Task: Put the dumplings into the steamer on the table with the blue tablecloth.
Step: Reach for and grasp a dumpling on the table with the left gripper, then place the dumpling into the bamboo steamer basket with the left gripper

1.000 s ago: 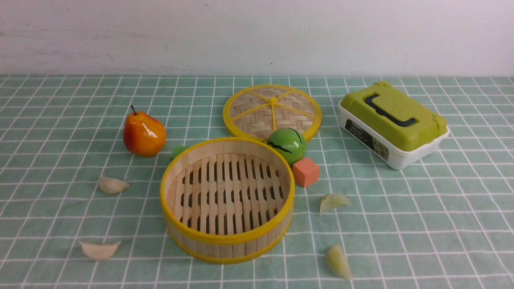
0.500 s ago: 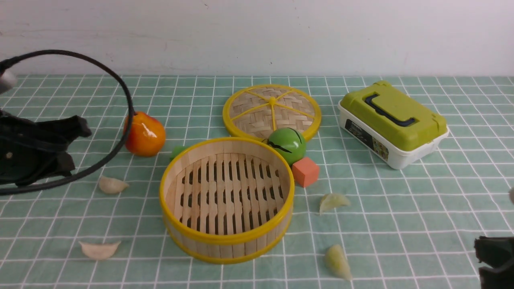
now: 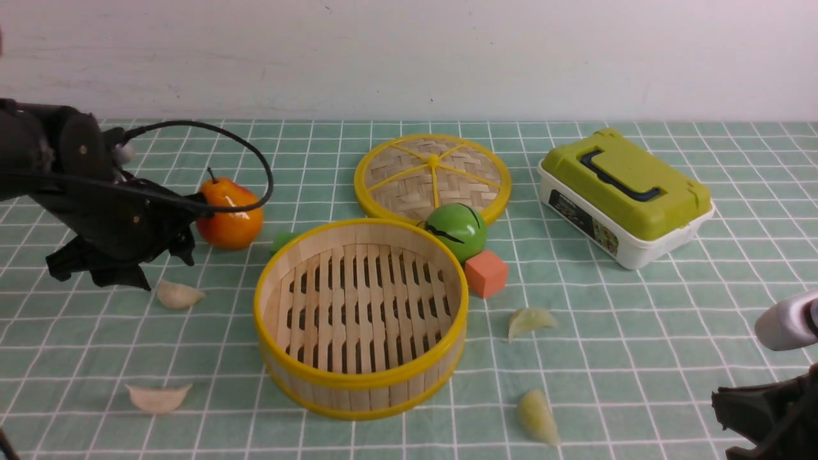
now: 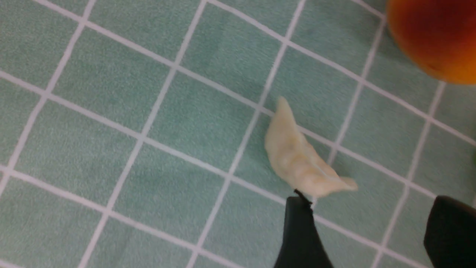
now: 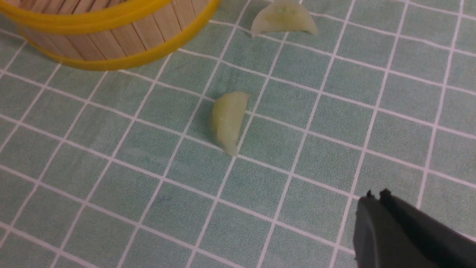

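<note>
Gently, we should set our spread left gripper [image 4: 372, 199] astride the cream dumpling [image 4: 297, 163] at the steamer's [image 3: 361, 383] nine o'clock; right gripper [image 5: 376, 195] is pressed together.

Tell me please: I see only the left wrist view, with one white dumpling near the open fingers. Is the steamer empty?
Observer: Yes, the steamer holds nothing.
Operator: Where is it from my dumpling?
Observer: It stands to the robot's right of that dumpling, not touching it.
Operator: And the right gripper?
Observer: The right gripper is shut and empty; a green dumpling lies apart from it.
</note>
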Tool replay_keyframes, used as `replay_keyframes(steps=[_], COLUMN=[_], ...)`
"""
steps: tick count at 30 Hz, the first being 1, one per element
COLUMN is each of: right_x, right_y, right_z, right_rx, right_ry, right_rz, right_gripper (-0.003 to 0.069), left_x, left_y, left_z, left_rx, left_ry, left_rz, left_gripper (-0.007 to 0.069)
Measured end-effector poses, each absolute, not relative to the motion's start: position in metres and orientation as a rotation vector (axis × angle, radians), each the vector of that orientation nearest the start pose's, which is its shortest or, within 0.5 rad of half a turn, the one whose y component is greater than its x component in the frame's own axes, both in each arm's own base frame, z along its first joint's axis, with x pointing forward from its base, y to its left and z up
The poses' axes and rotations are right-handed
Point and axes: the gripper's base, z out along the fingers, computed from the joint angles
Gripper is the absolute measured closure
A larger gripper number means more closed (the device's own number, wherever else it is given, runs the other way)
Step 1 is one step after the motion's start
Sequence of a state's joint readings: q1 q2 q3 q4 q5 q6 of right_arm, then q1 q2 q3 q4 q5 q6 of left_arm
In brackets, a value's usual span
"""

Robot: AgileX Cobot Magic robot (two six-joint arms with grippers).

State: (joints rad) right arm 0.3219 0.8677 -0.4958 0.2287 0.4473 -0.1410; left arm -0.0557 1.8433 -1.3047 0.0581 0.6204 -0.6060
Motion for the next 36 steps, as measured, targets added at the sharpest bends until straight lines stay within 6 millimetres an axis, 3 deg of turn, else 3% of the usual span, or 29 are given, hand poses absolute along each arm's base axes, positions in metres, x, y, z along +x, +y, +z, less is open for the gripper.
replay_keyframes(steps=[4,9,13,15,16,20,23,25,26,29,30,31,33,34,36], right_x=[0.15,0.15,0.15,0.15,0.15,0.15,0.15,0.15,0.15,0.15,0.15,0.15,0.15,0.15,0.15], right_y=[0.06,0.06,0.06,0.06,0.06,0.06,0.06,0.06,0.06,0.06,0.06,0.06,0.06,0.06,0.06], right_z=[0.254,0.254,0.254,0.254,0.254,0.254,0.254,0.254,0.254,0.254,0.254,0.254,0.254,0.254,0.254], right_rx=[-0.347,-0.348,-0.349,-0.349,-0.349,-0.352,-0.353,-0.353,-0.353,-0.353,-0.353,-0.353,-0.353,-0.353,-0.353], right_ry=[2.282,2.282,2.282,2.282,2.282,2.281,2.281,2.28,2.28,2.28,2.28,2.28,2.28,2.28,2.28], right_rz=[0.314,0.316,0.316,0.316,0.316,0.315,0.315,0.315,0.315,0.315,0.315,0.315,0.315,0.315,0.315], right_gripper=[0.066,0.066,0.066,0.066,0.066,0.066,0.066,0.066,0.066,0.066,0.066,0.066,0.0659,0.0659,0.0657], left_x=[0.411,0.418,0.419,0.419,0.419,0.417,0.413,0.409,0.404,0.392,0.391,0.385,0.379,0.379,0.383], left_y=[-0.017,-0.017,-0.016,-0.016,-0.016,-0.017,-0.024,-0.034,-0.053,-0.097,-0.1,-0.123,-0.151,-0.153,-0.167], left_z=[0.191,0.164,0.163,0.163,0.163,0.17,0.193,0.216,0.244,0.278,0.279,0.284,0.275,0.273,0.249], left_rx=[-0.787,-0.864,-0.852,-0.838,-0.831,-0.762,-0.663,-0.582,-0.432,-0.148,-0.126,-0.002,0.127,0.133,0.202], left_ry=[2.599,2.65,2.65,2.654,2.656,2.682,2.671,2.643,2.602,2.548,2.546,2.536,2.557,2.56,2.609], left_rz=[-0.11,-0.086,-0.075,-0.068,-0.067,-0.065,-0.108,-0.153,-0.204,-0.284,-0.284,-0.303,-0.314,-0.314,-0.282], left_gripper=[0.0191,0.0194,0.0279,0.0407,0.0435,0.0436,0.0436,0.0436,0.0436,0.0436,0.0436,0.0436,0.0436,0.0436,0.0436])
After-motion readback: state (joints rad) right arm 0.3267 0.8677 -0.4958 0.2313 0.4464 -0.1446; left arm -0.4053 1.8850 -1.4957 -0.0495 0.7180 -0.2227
